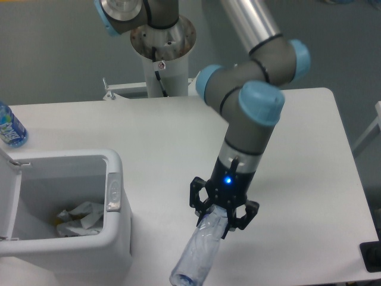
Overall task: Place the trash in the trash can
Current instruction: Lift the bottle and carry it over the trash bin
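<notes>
White table (309, 179): one tool (223, 219) clamps one crushed bottle (196, 259).

open bin (113, 164) mouth, latch (112, 192) on rim

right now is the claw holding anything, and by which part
Yes: the claw grips the crushed clear bottle at its upper end; the rest hangs down toward the table.

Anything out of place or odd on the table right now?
Nothing looks wrong. The claw grips the crushed bottle by one end, so it hangs tilted. The trash can stands open with the wrapper inside.
</notes>
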`<action>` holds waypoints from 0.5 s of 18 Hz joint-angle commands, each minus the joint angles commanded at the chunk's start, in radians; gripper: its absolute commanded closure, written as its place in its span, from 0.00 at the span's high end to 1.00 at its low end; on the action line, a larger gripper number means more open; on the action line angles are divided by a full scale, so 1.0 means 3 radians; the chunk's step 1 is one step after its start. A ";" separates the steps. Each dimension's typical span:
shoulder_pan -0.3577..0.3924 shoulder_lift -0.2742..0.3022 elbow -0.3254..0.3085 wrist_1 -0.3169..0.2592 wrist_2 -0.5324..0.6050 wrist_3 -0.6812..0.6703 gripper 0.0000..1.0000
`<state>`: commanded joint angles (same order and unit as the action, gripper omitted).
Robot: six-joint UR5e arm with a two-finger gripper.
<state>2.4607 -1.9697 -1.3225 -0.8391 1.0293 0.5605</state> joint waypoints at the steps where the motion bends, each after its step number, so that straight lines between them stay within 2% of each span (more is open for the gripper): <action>1: -0.0056 0.0061 0.0036 0.0005 0.0000 -0.0154 0.59; 7: -0.0379 0.0480 -0.0030 0.0000 0.0015 -0.0743 0.59; 9: -0.0623 0.0537 -0.0066 0.0000 0.0020 -0.0855 0.59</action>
<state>2.2738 -1.8087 -1.3422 -0.8391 1.0354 0.3039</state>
